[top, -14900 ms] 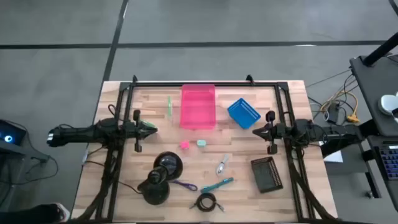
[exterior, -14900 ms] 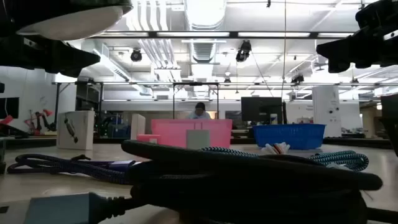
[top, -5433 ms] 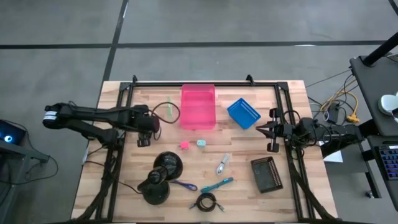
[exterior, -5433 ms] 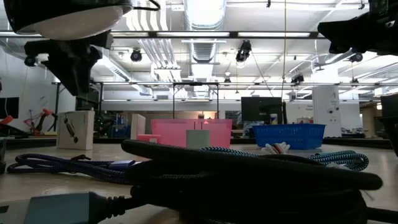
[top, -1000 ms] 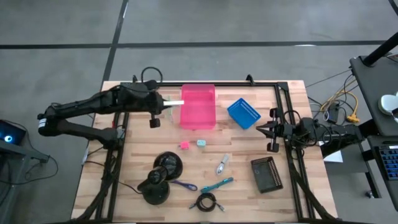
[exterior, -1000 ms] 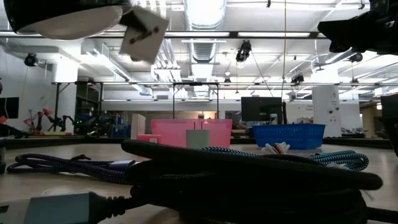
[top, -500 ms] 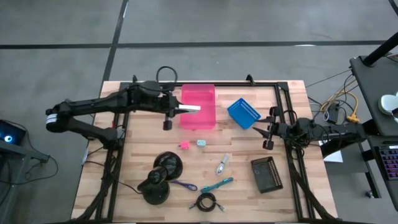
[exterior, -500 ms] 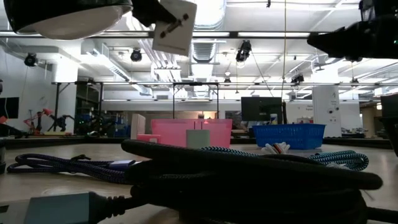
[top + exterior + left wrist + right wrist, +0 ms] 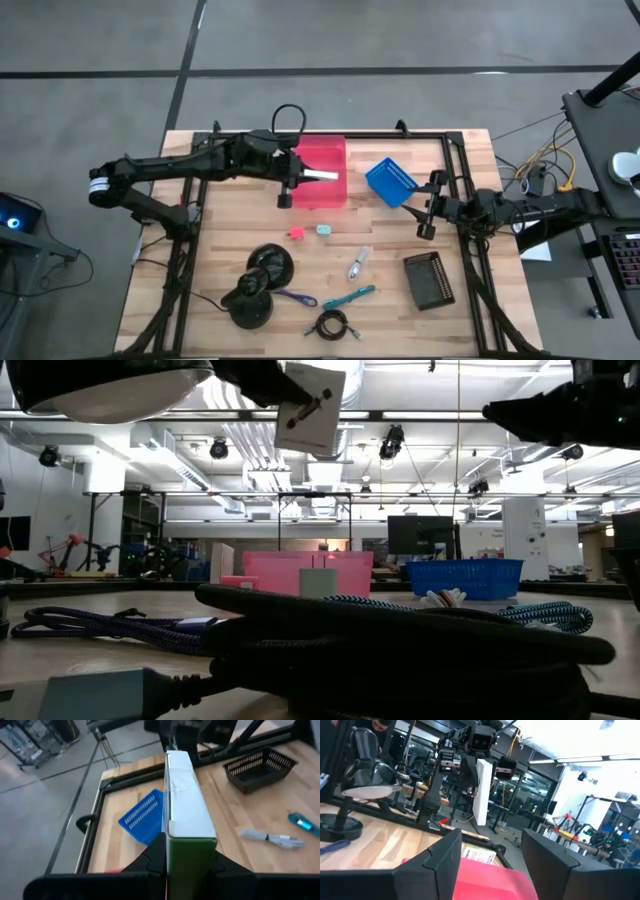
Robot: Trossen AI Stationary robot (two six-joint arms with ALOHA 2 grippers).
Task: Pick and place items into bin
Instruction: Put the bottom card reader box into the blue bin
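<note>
My left gripper (image 9: 298,176) is shut on a thin white box with a green end (image 9: 324,176), which sticks out over the pink bin (image 9: 318,150). The low view shows the box (image 9: 310,396) high above the table. My right gripper (image 9: 422,208) hovers open near the blue bin (image 9: 390,182), with nothing between its fingers (image 9: 435,865). On the table lie a pink cube (image 9: 297,233), a pale teal cube (image 9: 323,229), a silver piece (image 9: 356,265), a teal cable (image 9: 350,297), a purple cable (image 9: 295,298) and a black coiled cable (image 9: 332,324). My left gripper pinches the box's green end (image 9: 190,855) between its two fingers, one on each broad face. The fingers come nearly level from the table's left and lie along the box. The box stands on edge, lifted clear, its white end (image 9: 177,760) pointing away over the pink bin.
A large black object with two round parts (image 9: 260,285) stands at the near left. A black basket (image 9: 429,280) sits at the near right. A dark frame (image 9: 330,135) runs along the table's far edge and sides.
My left gripper has carried the box toward the table's right, from beside the pink bin's left wall to above the bin, keeping it lifted. My right gripper has edged toward the table's middle.
</note>
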